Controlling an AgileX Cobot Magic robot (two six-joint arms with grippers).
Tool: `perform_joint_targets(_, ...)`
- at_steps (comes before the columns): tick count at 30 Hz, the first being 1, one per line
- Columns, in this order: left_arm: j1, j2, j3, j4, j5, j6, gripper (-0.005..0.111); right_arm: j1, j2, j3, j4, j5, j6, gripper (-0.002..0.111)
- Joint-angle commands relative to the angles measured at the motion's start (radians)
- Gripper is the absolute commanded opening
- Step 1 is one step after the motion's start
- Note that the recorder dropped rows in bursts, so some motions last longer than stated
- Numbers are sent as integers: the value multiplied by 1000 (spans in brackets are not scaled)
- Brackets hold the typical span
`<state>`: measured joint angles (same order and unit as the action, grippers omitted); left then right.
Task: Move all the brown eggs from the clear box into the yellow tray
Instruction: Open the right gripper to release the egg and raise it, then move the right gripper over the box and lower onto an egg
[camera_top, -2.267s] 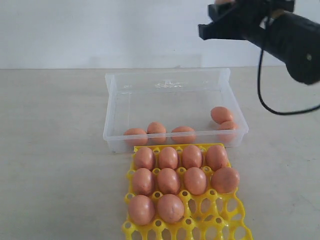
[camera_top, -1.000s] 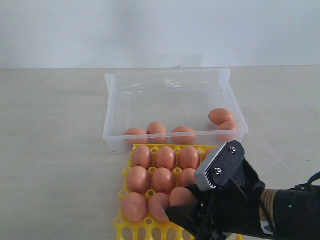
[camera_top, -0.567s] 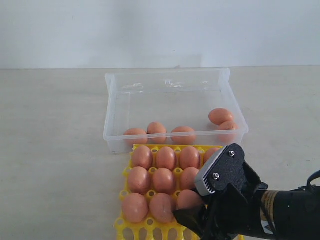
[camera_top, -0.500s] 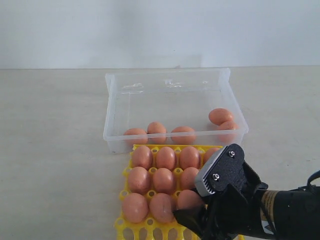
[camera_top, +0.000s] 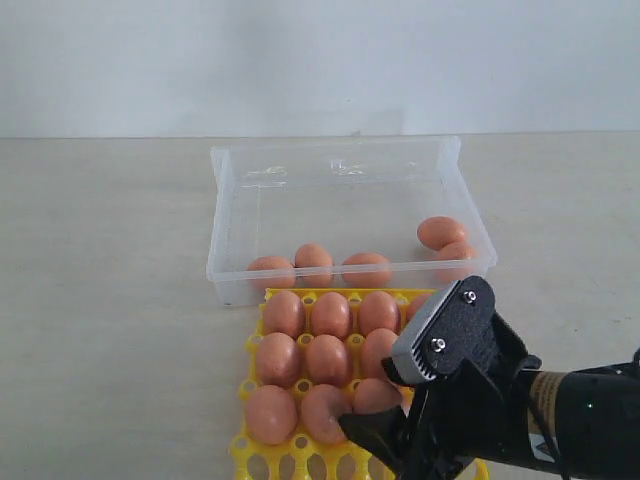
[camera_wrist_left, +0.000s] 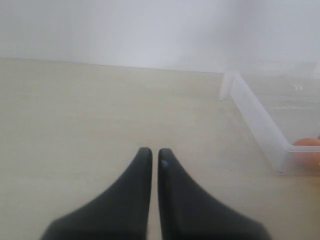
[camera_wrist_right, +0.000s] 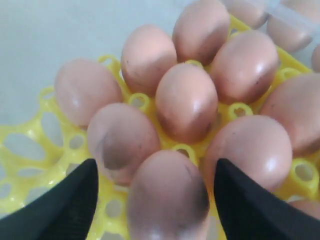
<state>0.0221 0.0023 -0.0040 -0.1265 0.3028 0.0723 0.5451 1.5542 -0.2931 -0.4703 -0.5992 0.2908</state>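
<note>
The yellow tray lies in front of the clear box, its cups filled with several brown eggs. My right gripper hangs low over the tray's third row, open, its fingers either side of a brown egg that rests in a cup, with a gap on each side. Several eggs remain along the box's near wall and in its right corner. My left gripper is shut on nothing above the bare table, left of the box.
Open cups of the tray lie at the near edge. My right arm covers the tray's right side in the exterior view. Pale tabletop spreads around box and tray, with a white wall behind.
My right gripper came down from above the box to the tray's third row. An egg now rests there beside two others, and the fingers stand apart from it. The left gripper is unchanged.
</note>
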Motion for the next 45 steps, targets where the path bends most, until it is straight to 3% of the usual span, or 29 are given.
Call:
perform_joint_targets(1,-4,-2,4,4,-11,7,4,-1,-116,1,9,-14,-6,59)
perform_joint_targets(6,-4,-2,4,4,-11,7,4,-1,-287,-8,138,-33,-113,59)
perform_joint_targets(9,-4,-2,4,4,-11,7,4,-1,-377,-57,406,-33,-364,56)
perform_joint_targets(13,-4,-2,4,4,-11,7,4,-4,-391,-173,897,-13,-684,22)
perform_joint_targets(16,-4,-2,4,4,-11,7,4,-36,-350,-309,1046,216,-849,2)
perform_joint_targets(20,-4,-2,4,4,-11,7,4,-103,-220,-591,1045,668,-910,5)
perform_joint_targets(25,-4,-2,4,4,-11,7,4,-167,43,-946,982,1119,-910,12)
perform_joint_targets(29,-4,-2,4,4,-11,7,4,-174,285,-1222,951,1437,-856,12)
perform_joint_targets(35,-4,-2,4,4,-11,7,4,-174,512,-1434,947,1521,-840,12)
perform_joint_targets(45,-4,-2,4,4,-11,7,4,-174,652,-1468,842,1578,-873,12)
